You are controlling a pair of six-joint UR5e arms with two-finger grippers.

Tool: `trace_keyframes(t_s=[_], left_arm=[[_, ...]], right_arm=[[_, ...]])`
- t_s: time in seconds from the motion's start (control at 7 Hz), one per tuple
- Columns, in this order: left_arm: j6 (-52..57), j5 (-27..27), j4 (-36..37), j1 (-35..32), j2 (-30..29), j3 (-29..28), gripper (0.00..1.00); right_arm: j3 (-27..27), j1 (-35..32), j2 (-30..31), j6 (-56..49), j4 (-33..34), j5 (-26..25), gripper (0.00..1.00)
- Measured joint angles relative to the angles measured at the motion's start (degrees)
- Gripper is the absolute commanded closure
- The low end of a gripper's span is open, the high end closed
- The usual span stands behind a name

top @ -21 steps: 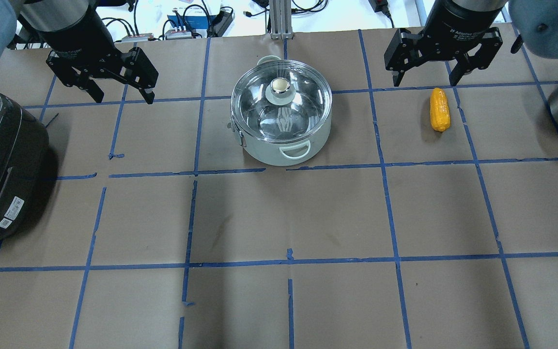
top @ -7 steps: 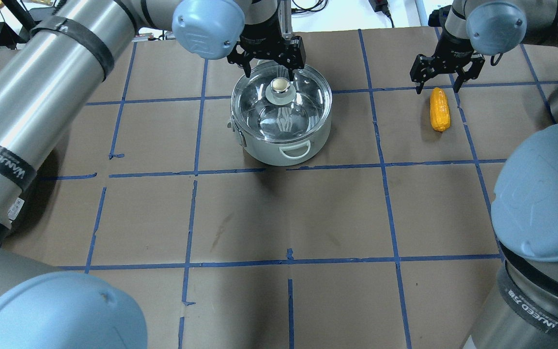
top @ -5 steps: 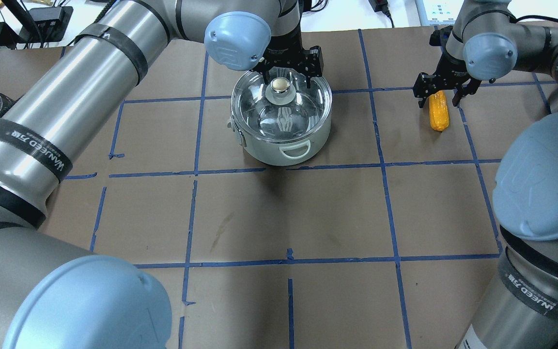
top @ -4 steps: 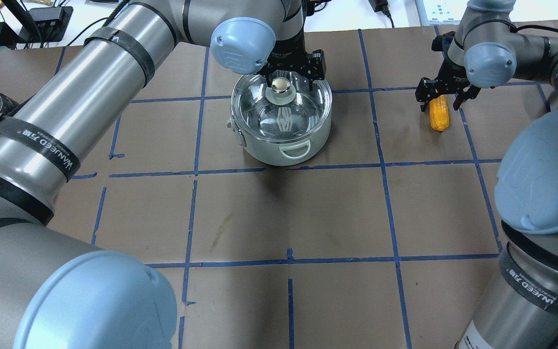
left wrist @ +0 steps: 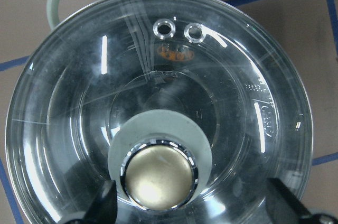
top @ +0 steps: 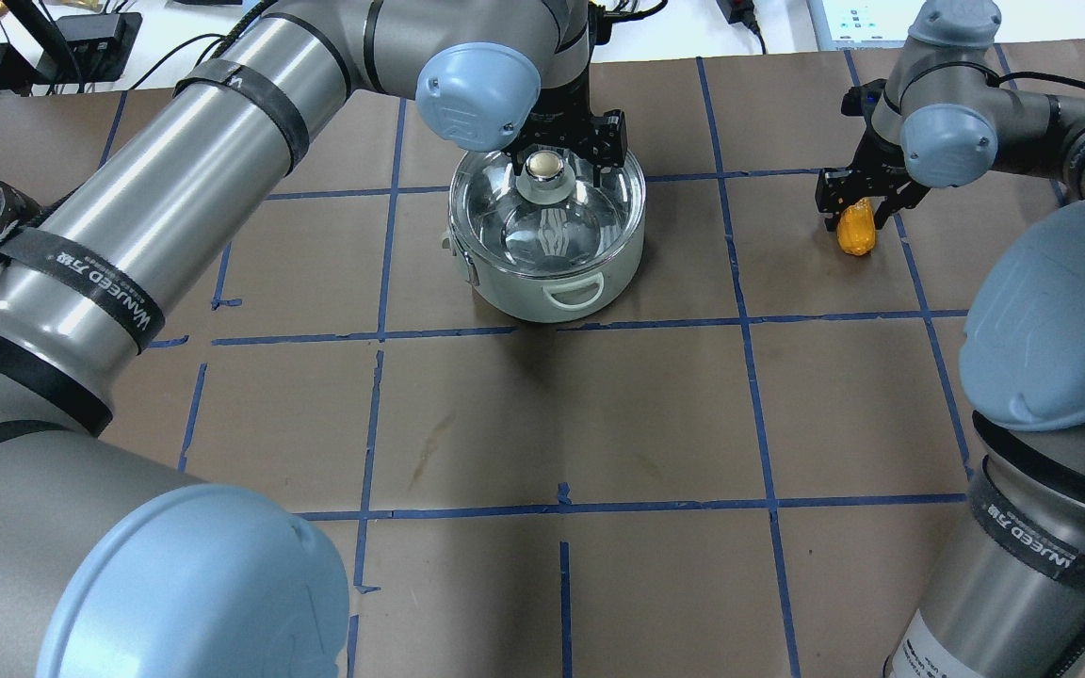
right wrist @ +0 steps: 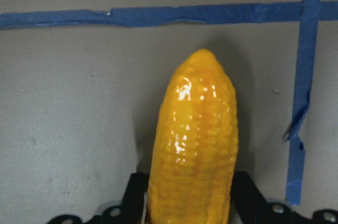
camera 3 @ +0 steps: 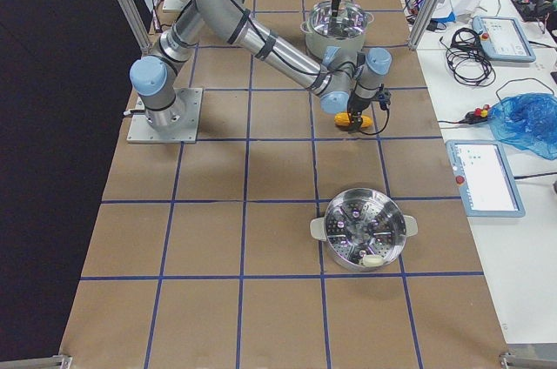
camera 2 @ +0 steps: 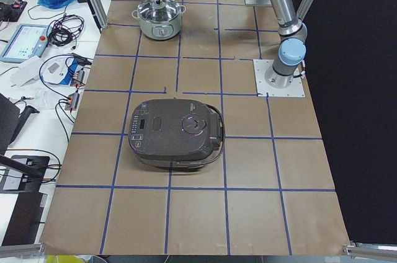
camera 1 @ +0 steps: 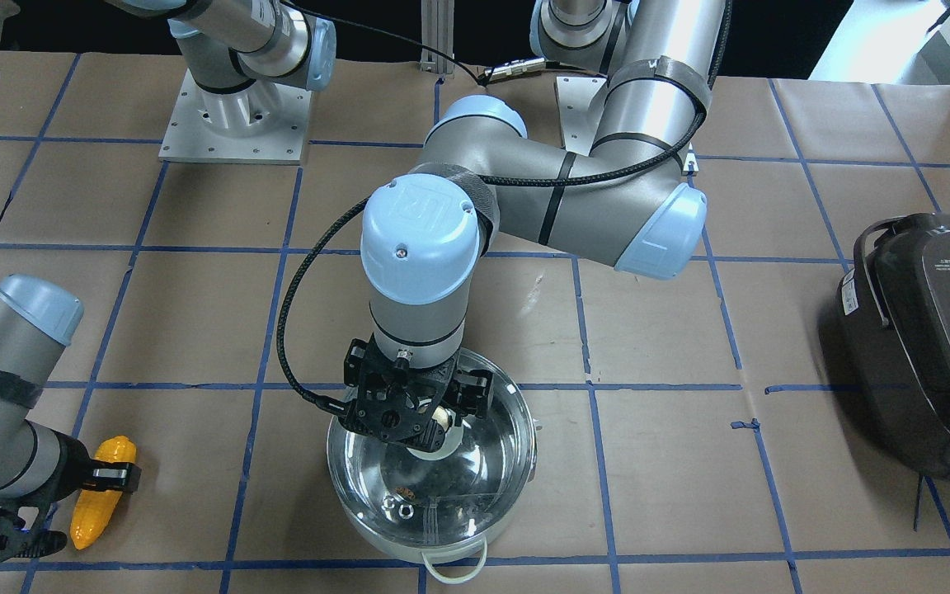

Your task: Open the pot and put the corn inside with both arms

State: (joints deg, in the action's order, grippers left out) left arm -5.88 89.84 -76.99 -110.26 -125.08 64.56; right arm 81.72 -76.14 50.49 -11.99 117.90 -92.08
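Note:
The steel pot [top: 524, 299] stands at the table's far middle with its glass lid [left wrist: 211, 76] on. My left gripper [top: 557, 160] is open and low over the lid, one finger on each side of the metal knob [left wrist: 160, 175], not touching it. The left gripper also shows in the front view [camera 1: 421, 412]. The yellow corn [top: 855, 237] lies on the table to the pot's right. My right gripper [top: 861, 209] is down over the corn's far end. In the right wrist view its fingers [right wrist: 136, 197] are closing on both sides of the corn [right wrist: 193, 145].
A dark rice cooker [camera 1: 928, 346] sits at the table's left end. A steel pot with a steamer insert [camera 3: 359, 231] stands near the right end. Cables and control pendants lie beyond the table's far edge.
The left gripper has moved from the far left onto the pot and lowered around the lid knob. The right gripper has come down over the corn's far end and is closing on it.

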Motion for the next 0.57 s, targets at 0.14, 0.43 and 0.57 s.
trace_keyframes(t_s=[0.14,0.43,0.57], left_arm=[[0.25,0.17,0.02,0.1,0.01,-0.11,0.07],[1.45,0.29,0.59,0.2,-0.04,0.02,0.3],[2.4,0.36,0.78,0.25,-0.06,0.11,0.32]], right_arm=[[-0.28,0.02,0.09,0.26,-0.07,0.08,0.84],[-0.63,-0.1,2.0,0.77,-0.67,0.27,0.84],[-0.69,-0.41,4.5,1.18,-2.09,0.38,0.84]])
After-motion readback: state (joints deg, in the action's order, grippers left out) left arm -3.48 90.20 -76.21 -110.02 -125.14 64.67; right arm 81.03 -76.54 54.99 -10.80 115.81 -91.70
